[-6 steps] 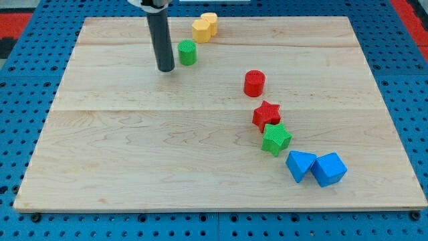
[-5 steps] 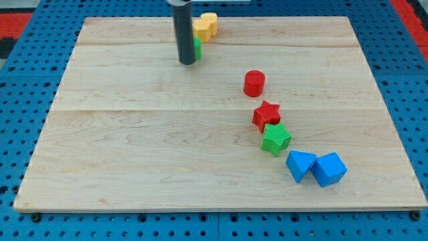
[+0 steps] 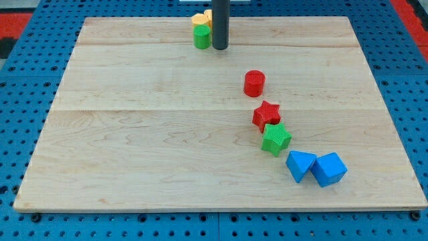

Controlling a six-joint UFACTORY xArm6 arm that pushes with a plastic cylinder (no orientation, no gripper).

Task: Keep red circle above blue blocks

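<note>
The red circle (image 3: 254, 84) stands right of the board's middle. Two blue blocks lie at the lower right: a blue triangle-like block (image 3: 300, 165) and a blue cube-like block (image 3: 329, 169), touching each other. The red circle is higher in the view than both. My tip (image 3: 220, 48) is near the view's top, up and to the left of the red circle, right beside a green cylinder (image 3: 202, 37).
A red star (image 3: 266, 115) and a green star (image 3: 275, 138) lie touching between the red circle and the blue blocks. A yellow block (image 3: 199, 19) sits behind the green cylinder, a second yellow block partly hidden by the rod. The wooden board (image 3: 134, 134) lies on a blue pegboard.
My tip has moved right and up, from the green cylinder's left to its right. The green cylinder has shifted up and right against the yellow blocks. The red circle and blue blocks have not moved.
</note>
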